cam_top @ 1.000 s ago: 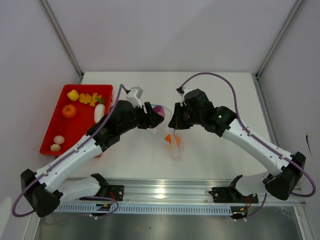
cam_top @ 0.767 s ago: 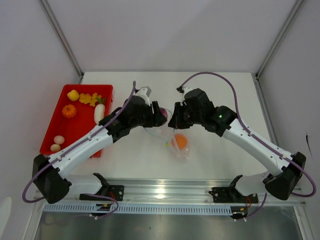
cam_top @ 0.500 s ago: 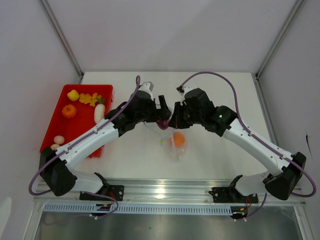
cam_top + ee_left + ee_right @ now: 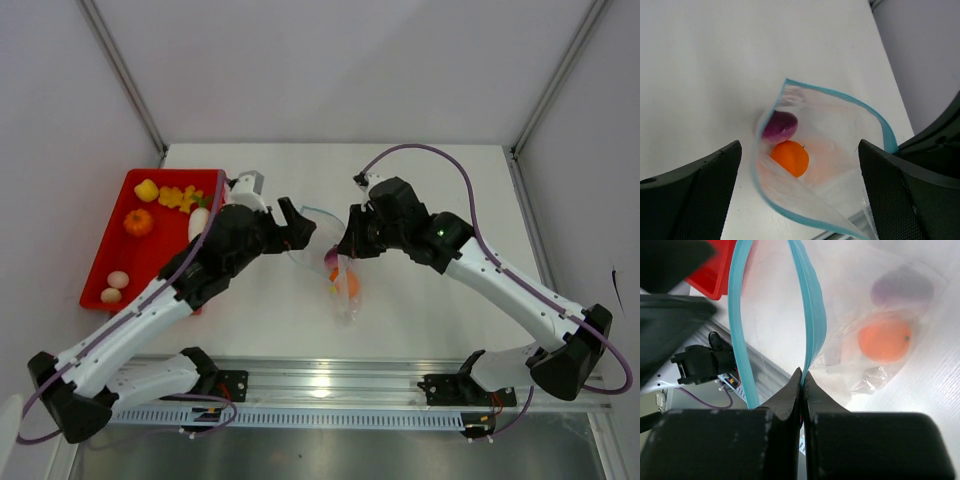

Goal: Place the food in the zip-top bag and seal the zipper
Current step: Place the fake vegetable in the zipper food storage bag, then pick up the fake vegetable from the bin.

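The clear zip-top bag (image 4: 349, 304) hangs at mid-table with its mouth held open. My right gripper (image 4: 346, 241) is shut on the teal zipper (image 4: 811, 305) at the mouth edge. Two pieces of food lie inside the bag: an orange ball (image 4: 790, 158) and a purple piece (image 4: 780, 125), also seen through the plastic as orange ball (image 4: 884, 340) and purple piece (image 4: 902, 287). My left gripper (image 4: 303, 228) stands open and empty just left of the bag mouth, with the bag (image 4: 840, 135) below its fingers (image 4: 695, 195).
The red tray (image 4: 108, 262) sits at the left edge, holding a yellow piece (image 4: 146, 190), yellow bits (image 4: 180, 198), an orange pumpkin (image 4: 138, 222), a white radish (image 4: 198, 226) and two eggs (image 4: 115, 286). The aluminium rail (image 4: 320, 385) runs along the near edge.
My left gripper carried the purple piece over the bag mouth, opened and let it drop in beside the orange ball, then drew back to the left. The right gripper kept its hold.
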You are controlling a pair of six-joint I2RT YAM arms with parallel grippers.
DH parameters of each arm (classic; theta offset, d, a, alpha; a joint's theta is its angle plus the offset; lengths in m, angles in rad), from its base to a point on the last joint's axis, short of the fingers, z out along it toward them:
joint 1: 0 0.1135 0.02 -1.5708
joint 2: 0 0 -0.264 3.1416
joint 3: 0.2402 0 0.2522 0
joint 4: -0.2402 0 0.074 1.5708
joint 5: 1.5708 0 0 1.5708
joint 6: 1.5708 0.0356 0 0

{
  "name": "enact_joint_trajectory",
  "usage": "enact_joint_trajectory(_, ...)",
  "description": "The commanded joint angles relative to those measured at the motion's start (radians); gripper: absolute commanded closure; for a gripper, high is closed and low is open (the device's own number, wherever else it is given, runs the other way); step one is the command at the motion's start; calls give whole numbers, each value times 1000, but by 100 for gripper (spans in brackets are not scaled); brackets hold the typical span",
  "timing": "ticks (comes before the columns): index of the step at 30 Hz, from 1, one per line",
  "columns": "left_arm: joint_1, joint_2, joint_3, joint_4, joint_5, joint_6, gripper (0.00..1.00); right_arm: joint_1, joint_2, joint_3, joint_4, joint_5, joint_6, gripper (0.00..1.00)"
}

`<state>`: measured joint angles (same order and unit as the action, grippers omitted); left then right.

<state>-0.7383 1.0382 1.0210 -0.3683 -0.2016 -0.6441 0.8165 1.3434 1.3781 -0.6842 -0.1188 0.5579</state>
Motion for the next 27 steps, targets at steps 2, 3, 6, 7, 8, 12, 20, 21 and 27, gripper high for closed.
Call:
enact_joint_trajectory(2,-7,-124,-38,-3,-162,63,2,6,-35,-11,-2,31,-7,100)
enact_joint_trajectory(3,-4,-133,-38,-17,-185,67,2,6,-33,-14,0,30,-10,100)
enact_joint_trajectory(6,-4,-190,-70,3,-235,90,3,4,-33,-17,-5,34,-13,100)
enact_joint_trajectory(7,-1,-211,-82,24,-248,106,3,6,-35,-19,-6,37,-15,100)
enact_joint_trajectory(8,0,-248,-103,60,-257,112,4,6,-36,-20,-8,41,-13,100)
enact_joint_trajectory(12,40,-271,-122,78,-292,132,5,4,-43,-31,-12,47,-23,100)
enact_joint_trajectory(20,344,-110,-79,-1,-301,58,17,-4,-56,-57,-11,45,-36,100)
enact_joint_trajectory(21,376,-84,-58,-10,-306,23,19,-5,-56,-59,-11,42,-36,100)
enact_joint_trajectory(27,583,178,90,-90,-404,-12,9,-8,-61,-70,-3,31,-49,100)
